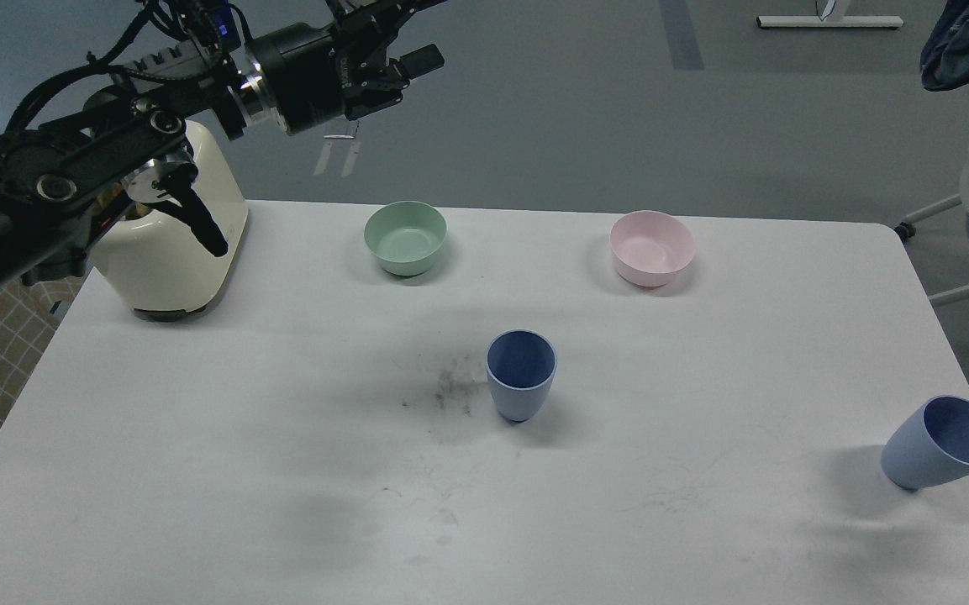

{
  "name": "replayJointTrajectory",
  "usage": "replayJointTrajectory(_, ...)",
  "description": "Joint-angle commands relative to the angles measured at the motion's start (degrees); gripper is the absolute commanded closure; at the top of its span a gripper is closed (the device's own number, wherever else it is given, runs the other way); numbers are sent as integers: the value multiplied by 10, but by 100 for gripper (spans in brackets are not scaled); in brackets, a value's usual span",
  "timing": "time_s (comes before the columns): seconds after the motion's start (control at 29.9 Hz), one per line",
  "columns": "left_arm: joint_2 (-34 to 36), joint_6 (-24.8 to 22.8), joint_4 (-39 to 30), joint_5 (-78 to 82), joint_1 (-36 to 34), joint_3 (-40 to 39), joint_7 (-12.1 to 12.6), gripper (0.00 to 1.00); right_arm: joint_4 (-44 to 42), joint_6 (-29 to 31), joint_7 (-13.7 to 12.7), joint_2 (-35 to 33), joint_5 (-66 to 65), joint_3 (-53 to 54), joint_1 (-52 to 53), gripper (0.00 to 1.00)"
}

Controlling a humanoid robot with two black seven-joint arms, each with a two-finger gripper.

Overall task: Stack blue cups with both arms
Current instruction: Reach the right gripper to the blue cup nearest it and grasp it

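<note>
One blue cup (521, 375) stands upright near the middle of the white table (198, 470). The second blue cup (943, 443) stands at the table's right edge and looks tilted, its mouth toward the right. My left arm comes in from the upper left. Its gripper (417, 34) hangs high over the floor beyond the table's far edge, fingers apart and empty, far from both cups. My right gripper is out of view.
A cream toaster (171, 244) stands at the back left, partly hidden by my left arm. A green bowl (405, 237) and a pink bowl (651, 247) stand along the back. Dark scuff marks (450, 388) lie left of the middle cup.
</note>
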Motion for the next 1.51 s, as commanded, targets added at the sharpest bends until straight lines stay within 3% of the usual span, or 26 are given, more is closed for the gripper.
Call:
replayJointTrajectory(0.0, 0, 0, -1, 0, 6, -1, 0, 2, -2, 1, 0, 7, -5, -3, -4, 0)
replayJointTrajectory(0.6, 0, 0, -1, 0, 14, -3, 0, 2, -41, -26, 0, 86, -25, 0, -56, 11)
replayJointTrajectory(0.74, 0, 0, -1, 0, 15, -5, 0, 2, -50, -26, 0, 96, -25, -1, -60, 19)
replayJointTrajectory(0.8, 1, 0, -1, 0, 16, -5, 0, 2, -56, -26, 0, 102, -25, -1, -61, 37)
replayJointTrajectory(0.87, 1, 0, -1, 0, 17, -6, 0, 2, -56, -26, 0, 106, -24, 0, -63, 46)
replayJointTrajectory(0.97, 1, 0, -1, 0, 17, -6, 0, 2, -57, -28, 0, 111, -24, 0, -67, 50)
replayJointTrajectory(1.14, 0, 0, -1, 0, 18, -6, 0, 2, -58, -28, 0, 112, -22, 1, -68, 73)
replayJointTrajectory(1.24, 0, 0, -1, 0, 18, -6, 0, 2, -57, -28, 0, 111, -22, 2, -68, 76)
replayJointTrajectory(1.27, 0, 0, -1, 0, 19, -5, 0, 2, -57, -28, 0, 110, -21, 3, -67, 88)
replayJointTrajectory(1.34, 1, 0, -1, 0, 21, -6, 0, 2, -56, -27, 0, 107, -21, 4, -67, 100)
replayJointTrajectory(1.47, 1, 0, -1, 0, 22, -9, 0, 2, -50, -26, 0, 102, -20, 5, -66, 100)
